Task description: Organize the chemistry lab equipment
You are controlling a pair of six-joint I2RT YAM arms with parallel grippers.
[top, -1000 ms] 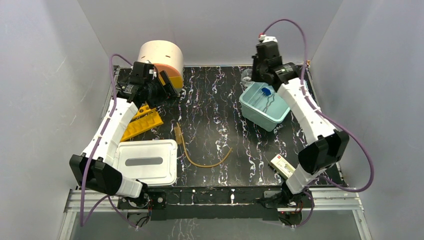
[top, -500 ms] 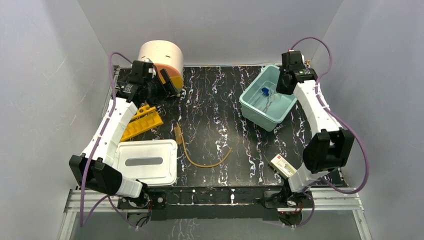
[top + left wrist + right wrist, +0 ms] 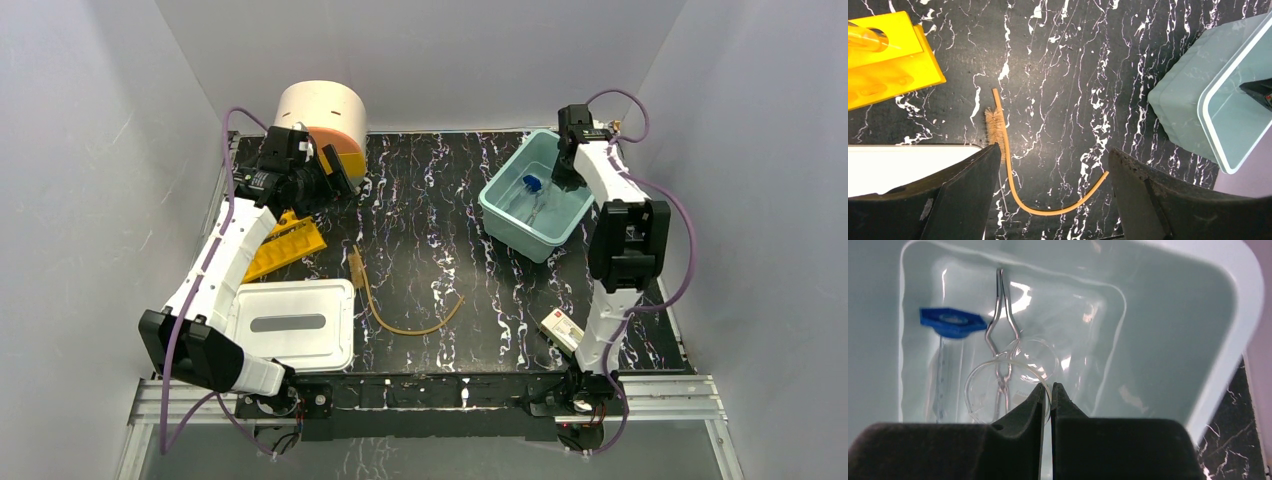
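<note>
Over the teal bin (image 3: 520,232) at the desk's far right corner, the right gripper (image 3: 1046,390) has swung across from the bin's far left side and now hangs inside its walls. The fingers are pressed almost together, pinching what looks like the thin lip of the tiny clear glass flask (image 3: 983,395). I'd judge the flask delivered but not yet let go.

Beneath it lie the springy wire metal clamp (image 3: 1000,335) and the blue-tipped piece (image 3: 952,322), hard plastic with a hexagonal head, on smooth, glossy plastic.

The left gripper (image 3: 1053,200) has scarcely stirred. It hovers spread wide and empty near the far left corner, by the orange-yellow holed rack (image 3: 285,243).

The amber rubber hose (image 3: 420,328), limp and curved, is still loose on the black marbled desk toward the near edge, with a bristly little brush (image 3: 994,125) just beside it.
</note>
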